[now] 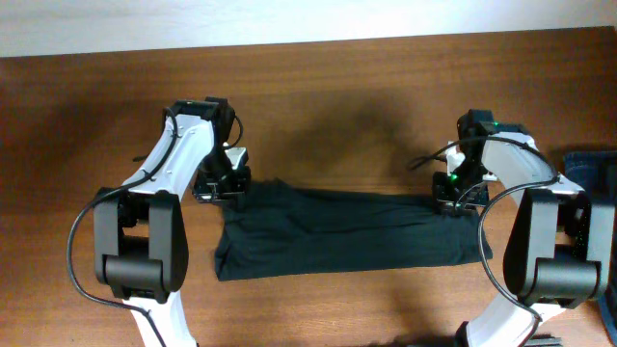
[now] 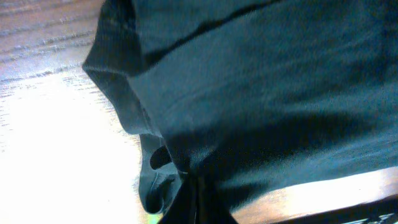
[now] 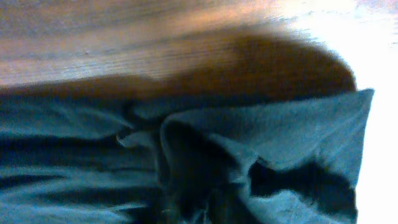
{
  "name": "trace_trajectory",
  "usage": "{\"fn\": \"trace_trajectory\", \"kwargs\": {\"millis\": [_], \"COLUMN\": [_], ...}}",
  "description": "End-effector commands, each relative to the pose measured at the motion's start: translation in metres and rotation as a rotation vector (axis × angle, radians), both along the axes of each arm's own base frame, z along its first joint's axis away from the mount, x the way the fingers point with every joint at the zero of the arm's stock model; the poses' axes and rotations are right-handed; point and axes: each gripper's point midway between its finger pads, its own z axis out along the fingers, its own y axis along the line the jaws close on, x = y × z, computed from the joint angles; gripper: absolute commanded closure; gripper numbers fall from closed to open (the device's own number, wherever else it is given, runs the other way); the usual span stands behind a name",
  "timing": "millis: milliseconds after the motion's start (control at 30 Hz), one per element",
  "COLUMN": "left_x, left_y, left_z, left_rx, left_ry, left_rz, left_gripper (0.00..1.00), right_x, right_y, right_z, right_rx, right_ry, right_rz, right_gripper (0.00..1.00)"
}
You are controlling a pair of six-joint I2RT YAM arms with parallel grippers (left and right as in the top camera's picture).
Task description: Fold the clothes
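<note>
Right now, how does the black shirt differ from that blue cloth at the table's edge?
Colour: the shirt is black; the blue cloth is denim-blue.
Place: the shirt stretches across the middle of the table; the blue cloth sits at the right edge, mostly out of frame.
Attention: the left pincer and right pincer are at the shirt's ends; neither is at the blue cloth.
Both are fabric.

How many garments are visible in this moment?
2. The black T-shirt lies stretched across the middle of the overhead view; a blue denim garment peeks in at that view's right edge, partly hidden.
</note>
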Motion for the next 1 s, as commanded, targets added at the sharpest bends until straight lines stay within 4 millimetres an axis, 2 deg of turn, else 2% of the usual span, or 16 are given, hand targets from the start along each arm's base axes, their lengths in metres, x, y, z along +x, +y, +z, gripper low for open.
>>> {"fn": "trace_trajectory", "kwargs": {"millis": [0,67,133,200,267,467,567,633,667,700,733,833,900,967], "left_x": [-0.007,-0.006,-0.001,0.007,0.015,0.041,0.059,0.068,0.071,0.073,0.075,0.081,0.085,0.086], "left_y": [0.004,0.005,0.006,0.003,-0.001,-0.008,-0.014,-0.019,-0.021,-0.024,-0.026,-0.031,-0.033,-0.030], "left_z": [0.005,0.006,0.009,0.016,0.024,0.044,0.049,0.048,0.046,0.043,0.041,0.033,0.028,0.024], "left_rx": [0.008,0.007,0.002,-0.027,-0.058,-0.079,-0.094,-0.100,-0.102,-0.104,-0.106,-0.111,-0.112,-0.092], "left_ry": [-0.002,-0.004,-0.021,-0.042,-0.066,-0.171,-0.247,-0.288,-0.300,-0.308,-0.313,-0.334,-0.341,-0.340], "left_rz": [0.006,0.009,0.017,0.032,0.043,0.035,0.023,0.013,0.008,0.003,-0.001,-0.011,-0.015,-0.016], "left_gripper": [0.90,0.80,0.67,0.60,0.55,0.54,0.58,0.64,0.65,0.65,0.66,0.62,0.49,0.48], "right_x": [-0.001,0.004,0.011,0.021,0.030,0.048,0.050,0.049,0.048,0.046,0.045,0.045,0.044,0.042], "right_y": [-0.005,-0.005,-0.005,-0.005,-0.004,-0.005,0.003,0.007,0.008,0.009,0.010,0.010,0.010,0.010], "right_z": [0.005,0.008,0.016,0.030,0.044,0.072,0.075,0.074,0.072,0.070,0.068,0.063,0.059,0.057], "right_rx": [-0.022,-0.024,-0.017,-0.009,-0.004,-0.001,0.043,0.066,0.070,0.070,0.070,0.070,0.070,0.071], "right_ry": [-0.017,-0.029,-0.045,-0.067,-0.087,-0.137,-0.146,-0.142,-0.139,-0.134,-0.131,-0.132,-0.132,-0.127], "right_rz": [-0.009,-0.009,-0.011,-0.012,-0.012,-0.012,-0.015,-0.016,-0.015,-0.014,-0.011,-0.011,-0.011,-0.011], "right_gripper": [0.51,0.35,0.27,0.17,0.14,0.08,0.11,0.23,0.29,0.39,0.43,0.43,0.44,0.44]}}
